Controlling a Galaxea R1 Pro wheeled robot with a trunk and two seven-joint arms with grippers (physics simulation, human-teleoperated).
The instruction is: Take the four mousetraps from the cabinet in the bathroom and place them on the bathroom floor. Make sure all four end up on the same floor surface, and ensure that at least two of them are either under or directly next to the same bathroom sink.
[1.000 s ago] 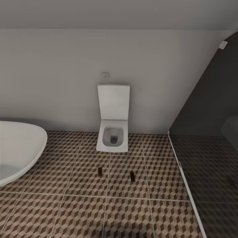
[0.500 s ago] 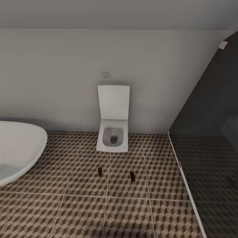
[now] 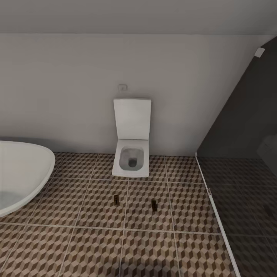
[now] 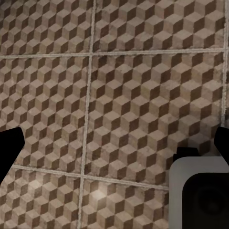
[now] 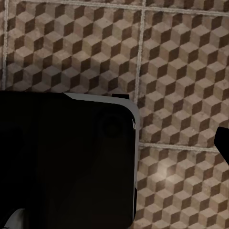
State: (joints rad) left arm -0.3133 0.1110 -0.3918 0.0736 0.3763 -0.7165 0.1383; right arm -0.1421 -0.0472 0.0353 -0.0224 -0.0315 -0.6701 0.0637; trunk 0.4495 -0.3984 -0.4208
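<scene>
Brown-and-beige cube tiling of the bathroom floor [image 3: 77, 238], running from the near edge up to a plain pale wall. Resting on it, two small dark-and-tan pieces, read as mousetraps: one [image 3: 116, 198] and another [image 3: 154, 204], both lying flat in front of the white toilet [image 3: 131, 154], apart from each other and each on its own tile. Too small to make out any detail on them. At the left, a white oval basin [image 3: 23, 173], possibly the sink, though hard to say; well apart from both traps. At the right, a dark glass partition [image 3: 242, 161].

Left claw [image 4: 114, 148] spread wide, dark tips at opposite edges of its wrist view, nothing between them but tile. Right claw [image 5: 114, 143] hard to judge: one dark tip [image 5: 222, 142] visible, the rest masked by a black part of the robot [image 5: 62, 157], so cannot tell how far open or whether holding anything.

Judged as mid-task, with two traps down and more to fetch.

Risks from here:
- Rolling the base over the traps on the floor while turning away, through not watching them.
- Leaving both traps too far from the sink to count, through treating this spot as final.
- Fumbling such thin, flat boards off the tile if a re-grasp is needed.
</scene>
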